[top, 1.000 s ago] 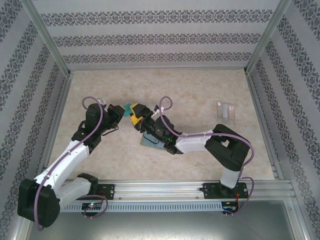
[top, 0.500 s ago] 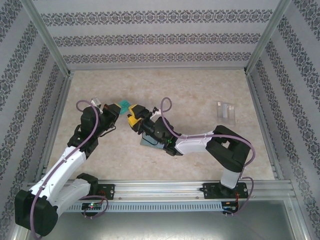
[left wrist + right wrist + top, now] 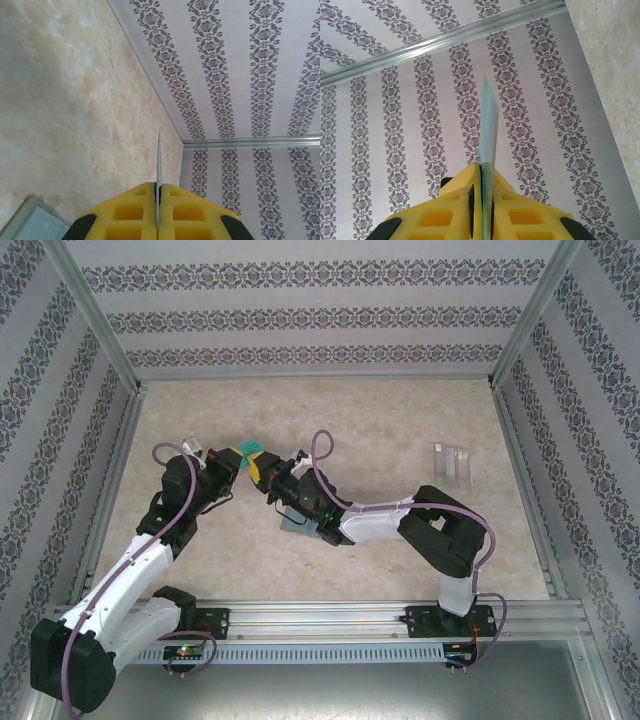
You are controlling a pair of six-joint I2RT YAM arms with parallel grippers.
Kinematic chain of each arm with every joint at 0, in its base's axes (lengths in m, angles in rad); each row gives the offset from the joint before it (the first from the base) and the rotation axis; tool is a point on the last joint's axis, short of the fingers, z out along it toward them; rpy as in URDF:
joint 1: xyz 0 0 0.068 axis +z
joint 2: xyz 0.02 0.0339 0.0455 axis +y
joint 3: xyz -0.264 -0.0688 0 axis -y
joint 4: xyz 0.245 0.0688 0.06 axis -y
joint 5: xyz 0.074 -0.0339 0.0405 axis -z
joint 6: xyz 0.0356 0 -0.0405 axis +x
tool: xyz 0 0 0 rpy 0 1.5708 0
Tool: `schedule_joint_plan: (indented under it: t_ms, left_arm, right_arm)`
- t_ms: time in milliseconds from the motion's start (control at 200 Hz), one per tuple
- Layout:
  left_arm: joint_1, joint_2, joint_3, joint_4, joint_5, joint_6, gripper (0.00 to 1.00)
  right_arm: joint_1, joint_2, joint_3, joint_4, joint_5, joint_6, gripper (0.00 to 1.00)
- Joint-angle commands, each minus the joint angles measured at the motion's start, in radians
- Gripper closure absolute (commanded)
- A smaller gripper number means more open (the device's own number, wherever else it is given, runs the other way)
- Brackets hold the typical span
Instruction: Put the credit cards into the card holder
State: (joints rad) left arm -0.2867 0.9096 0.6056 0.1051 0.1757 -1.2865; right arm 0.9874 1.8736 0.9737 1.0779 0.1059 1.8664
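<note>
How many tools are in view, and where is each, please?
2. The left tool sits left of the table's centre, clamping a thin pale sheet edge-on; the right tool, just beside it, is closing on a pale teal sheet.

Yellow right gripper (image 3: 482, 172), pale teal card (image 3: 489, 130), beige mottled table (image 3: 60, 100)

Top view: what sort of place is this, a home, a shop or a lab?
Most likely a lab test cell: a metal frame carries wallpaper panels around a table, and the arms are bolted to a rail at its near edge.
</note>
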Motion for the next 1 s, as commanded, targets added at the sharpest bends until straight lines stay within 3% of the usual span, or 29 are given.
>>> schedule_joint_plan:
  t_ms: [0, 170, 215, 265, 305, 370, 520, 605, 784, 884, 994]
  left_arm:
    - [-0.003, -0.017, -0.007, 0.008, 0.008, -0.019, 1.0]
    - [-0.005, -0.017, -0.018, 0.008, 0.002, -0.022, 1.0]
    - [-0.005, -0.018, -0.02, 0.007, 0.0, -0.021, 1.0]
    - [-0.004, -0.018, -0.023, 0.014, 0.009, -0.01, 0.97]
    - [-0.002, -0.017, -0.026, 0.016, 0.017, 0.001, 0.84]
    - [-0.001, -0.017, -0.023, 0.011, 0.025, 0.032, 0.47]
    - [0.002, -0.014, 0.038, -0.139, 0.036, 0.183, 0.0]
    - [0.001, -0.004, 0.047, -0.157, 0.044, 0.26, 0.0]
    - [0.001, 0.105, 0.08, -0.17, 0.178, 0.41, 0.0]
    - [0.002, 0.225, 0.142, -0.253, 0.286, 0.477, 0.0]
    - [-0.008, 0.318, 0.153, -0.24, 0.379, 0.508, 0.0]
  right_arm:
    - [-0.009, 0.004, 0.032, 0.045, -0.011, -0.026, 0.83]
    - [-0.016, -0.014, -0.007, 0.051, 0.015, -0.048, 0.87]
    - [-0.02, -0.02, -0.021, 0.055, 0.019, -0.062, 1.0]
    - [-0.028, -0.029, -0.032, 0.051, 0.005, -0.09, 1.0]
    - [-0.035, -0.038, -0.039, 0.04, -0.019, -0.116, 1.0]
    - [-0.052, -0.055, -0.059, 0.022, -0.075, -0.161, 1.0]
    - [-0.144, -0.081, -0.15, -0.016, -0.31, -0.297, 1.0]
    - [-0.212, -0.092, -0.207, -0.071, -0.425, -0.425, 1.0]
    - [-0.28, -0.13, -0.293, -0.231, -0.587, -0.659, 1.0]
    - [-0.302, -0.156, -0.351, -0.233, -0.655, -0.689, 1.0]
    - [-0.339, -0.19, -0.396, -0.294, -0.768, -0.738, 1.0]
